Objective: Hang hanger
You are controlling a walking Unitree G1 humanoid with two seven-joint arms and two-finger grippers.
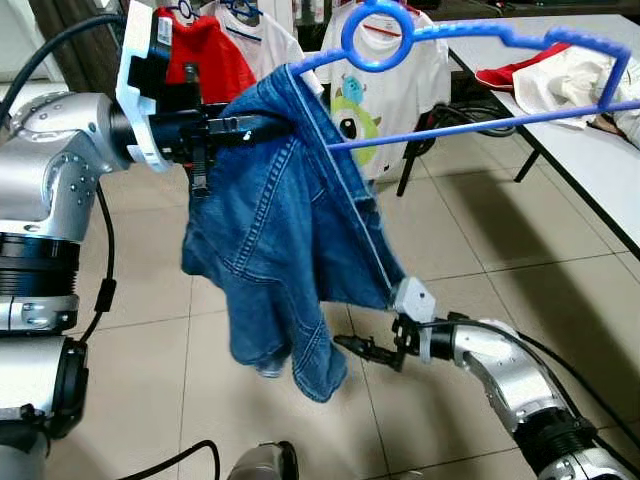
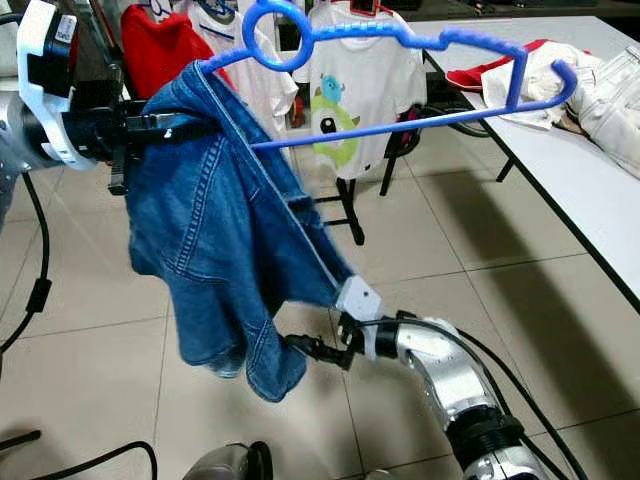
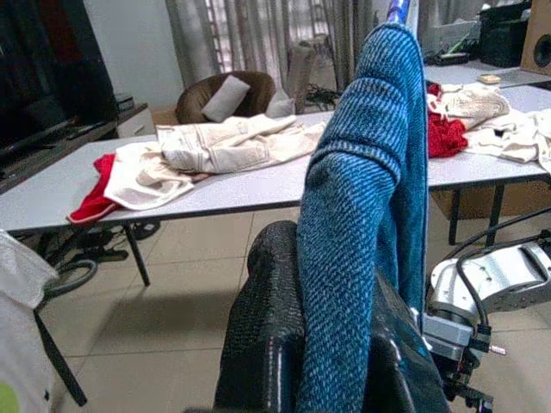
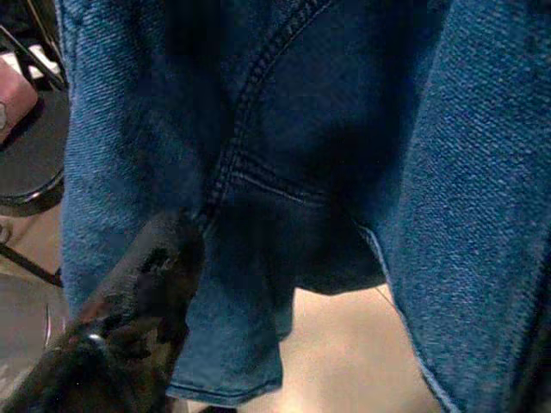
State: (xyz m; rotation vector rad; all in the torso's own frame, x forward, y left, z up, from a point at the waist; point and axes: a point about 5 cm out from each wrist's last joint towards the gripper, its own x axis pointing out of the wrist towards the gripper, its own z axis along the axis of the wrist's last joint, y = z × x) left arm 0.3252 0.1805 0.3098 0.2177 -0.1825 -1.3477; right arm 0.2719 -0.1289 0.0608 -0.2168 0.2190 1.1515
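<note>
One white surface (image 1: 600,170) runs along the robot's right, its near edge slanting away toward the back; a heap of cream and red clothes (image 1: 560,80) lies on it. Between that edge and the robot a broad stretch of tiled floor (image 1: 480,250) lies open. Behind, at least three small garments hang in a row: a red one (image 1: 205,55), a white one beside it (image 1: 265,40), and a white shirt with a green cartoon figure (image 1: 375,95).

One denim garment (image 1: 280,240) hangs in front of the robot, draped over the left end of one blue plastic hanger (image 1: 470,40). The hanger is held up at head height, tilted, its round loop (image 1: 375,38) at the top and its lower bar (image 1: 480,125) reaching out over the surface's edge, its far end curling near the heaped clothes.

The left gripper (image 1: 235,128) is raised at the denim's upper edge; in the left wrist view its two fingers (image 3: 258,344) are clamped on a fold of the cloth, with the hanger's blue tip just above.

The right gripper (image 1: 365,350) sits low, just beside the denim's hanging hem and above the floor; its fingers (image 4: 138,310) are apart.
</note>
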